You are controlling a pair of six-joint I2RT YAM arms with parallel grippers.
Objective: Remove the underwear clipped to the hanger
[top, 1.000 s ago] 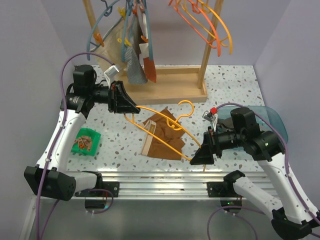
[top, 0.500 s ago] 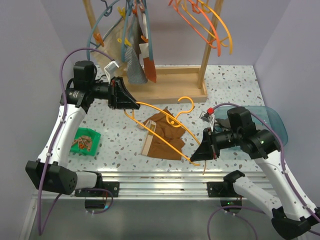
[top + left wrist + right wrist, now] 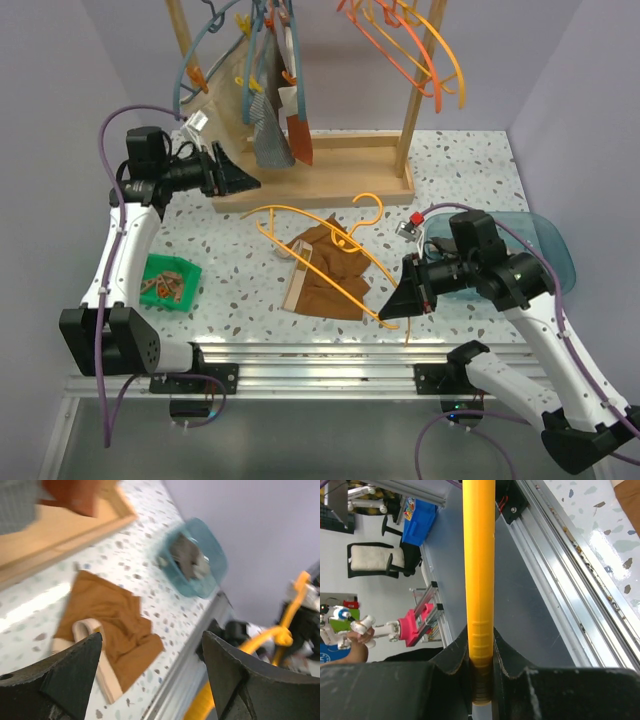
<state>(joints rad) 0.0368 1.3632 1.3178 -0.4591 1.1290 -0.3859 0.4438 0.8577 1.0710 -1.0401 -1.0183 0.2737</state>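
The yellow-orange hanger [image 3: 320, 262] slants across the table middle, its hook [image 3: 371, 210] toward the rack. My right gripper [image 3: 392, 310] is shut on its near right end; in the right wrist view the hanger's bar [image 3: 479, 555] runs straight up from my right gripper [image 3: 481, 647]. The rust-brown underwear [image 3: 330, 275] lies flat on the table under the hanger, its beige waistband [image 3: 293, 290] to the left. Whether a clip holds it I cannot tell. My left gripper [image 3: 236, 178] hangs open by the rack base, clear of the hanger. In the left wrist view my left gripper [image 3: 152, 645] is open above the underwear [image 3: 110, 620].
A wooden rack [image 3: 330, 175] stands at the back with blue-grey hangers [image 3: 205, 45], hanging cloths [image 3: 268, 140] and orange hangers [image 3: 425, 55]. A green tray [image 3: 170, 282] sits at the left. A teal bin [image 3: 545, 250] sits at the right, behind my right arm. The metal rail [image 3: 320, 355] edges the front.
My left gripper has opened, let go of the hanger's left end and drawn back left toward the rack. My right gripper still holds the right end.
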